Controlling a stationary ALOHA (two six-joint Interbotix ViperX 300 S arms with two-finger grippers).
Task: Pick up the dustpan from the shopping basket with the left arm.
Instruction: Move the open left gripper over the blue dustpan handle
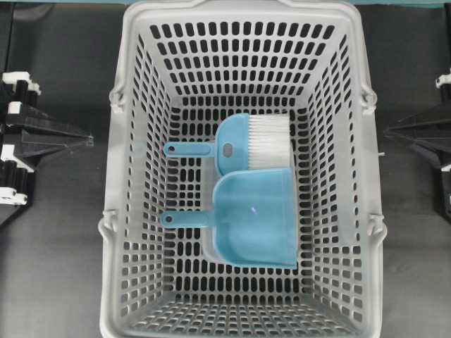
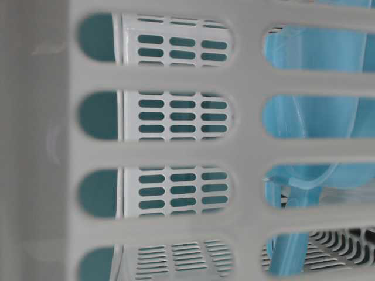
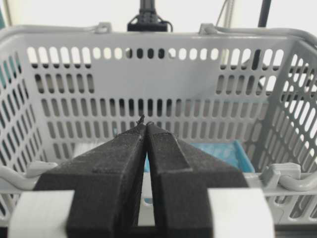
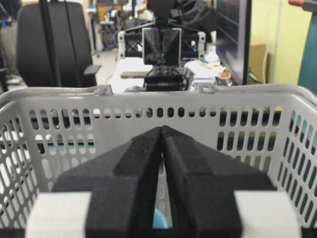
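The light blue dustpan (image 1: pixel 254 218) lies flat on the floor of the grey slotted shopping basket (image 1: pixel 211 10), with its narrow handle pointing left. It also shows in the left wrist view (image 3: pixel 223 151) and through the wall slots in the table-level view (image 2: pixel 316 117). My left gripper (image 1: pixel 89 141) is shut and empty outside the basket's left wall, its tips together (image 3: pixel 145 124). My right gripper (image 1: pixel 386 130) is shut and empty outside the right wall (image 4: pixel 162 129).
A blue hand brush (image 1: pixel 236 144) with white bristles lies just behind the dustpan on the basket floor, its handle also pointing left. The basket's tall walls (image 3: pixel 148 74) stand between both grippers and the dustpan. Side lugs stick out from the rim (image 1: pixel 116 95).
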